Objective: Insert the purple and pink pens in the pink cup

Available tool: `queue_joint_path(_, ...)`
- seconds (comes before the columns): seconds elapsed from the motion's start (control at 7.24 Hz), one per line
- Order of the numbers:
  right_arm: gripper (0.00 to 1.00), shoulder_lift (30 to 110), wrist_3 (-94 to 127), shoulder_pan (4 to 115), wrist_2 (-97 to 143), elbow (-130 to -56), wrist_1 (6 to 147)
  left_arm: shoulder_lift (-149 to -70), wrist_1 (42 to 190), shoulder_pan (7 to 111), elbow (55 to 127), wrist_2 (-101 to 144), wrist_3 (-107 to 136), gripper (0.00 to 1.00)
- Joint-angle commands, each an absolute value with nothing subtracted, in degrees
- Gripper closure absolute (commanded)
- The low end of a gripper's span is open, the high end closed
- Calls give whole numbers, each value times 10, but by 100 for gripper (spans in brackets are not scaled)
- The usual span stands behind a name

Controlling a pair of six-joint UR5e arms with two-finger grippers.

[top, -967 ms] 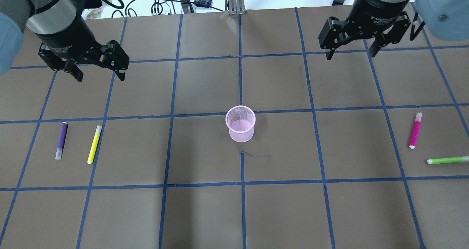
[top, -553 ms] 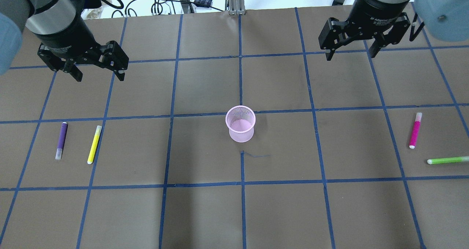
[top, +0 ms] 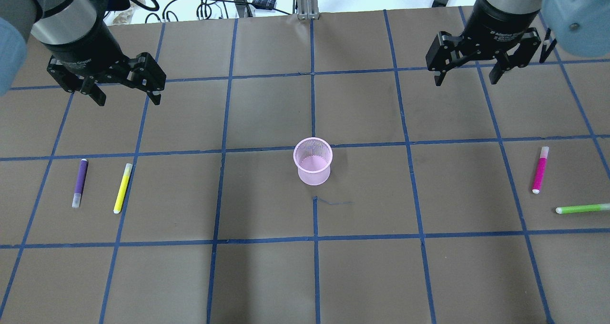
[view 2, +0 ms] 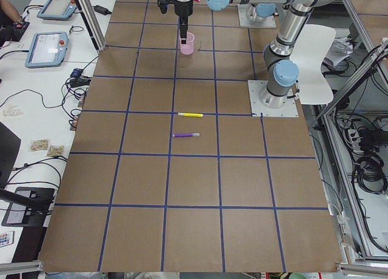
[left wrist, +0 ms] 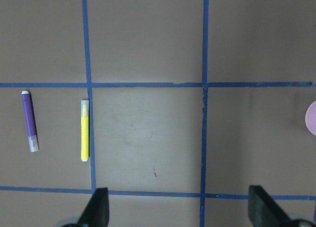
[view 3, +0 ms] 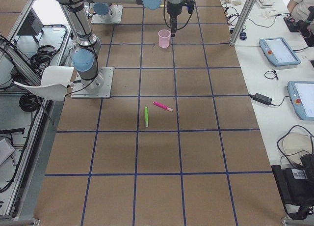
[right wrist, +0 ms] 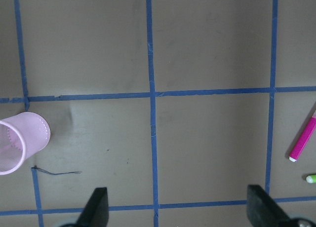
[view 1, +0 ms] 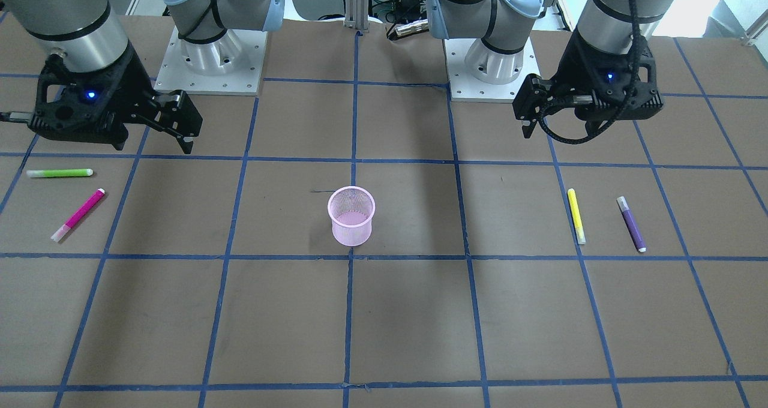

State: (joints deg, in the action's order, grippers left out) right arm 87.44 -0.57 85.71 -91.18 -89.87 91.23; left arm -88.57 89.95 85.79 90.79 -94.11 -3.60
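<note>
The pink mesh cup (top: 312, 164) stands upright at the table's middle. The purple pen (top: 79, 183) lies flat at the left, and also shows in the left wrist view (left wrist: 29, 128). The pink pen (top: 540, 169) lies flat at the right, and also shows in the right wrist view (right wrist: 303, 140). My left gripper (top: 128, 100) is open and empty, hovering behind the purple pen. My right gripper (top: 467, 81) is open and empty, hovering behind and left of the pink pen. The cup also shows at the left edge of the right wrist view (right wrist: 19, 143).
A yellow pen (top: 122, 188) lies just right of the purple pen. A green pen (top: 582, 208) lies in front of the pink pen near the table's right edge. Cables and a power adapter (top: 263, 1) lie beyond the table's far edge.
My right gripper has shifted a little to the right and looks slightly smaller in the overhead view. My left gripper has barely moved. Pens and cup are unmoved.
</note>
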Motion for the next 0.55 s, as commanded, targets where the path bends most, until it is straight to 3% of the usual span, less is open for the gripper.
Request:
queue_joint_path(0.0, 0, 872, -25, 767, -916, -965, 918, -885, 903, 856, 909, -942, -37, 0)
queue_joint_path(0.41, 0, 869, -80, 664, -971, -1082, 1050, -886, 898, 852, 907, -940, -37, 0)
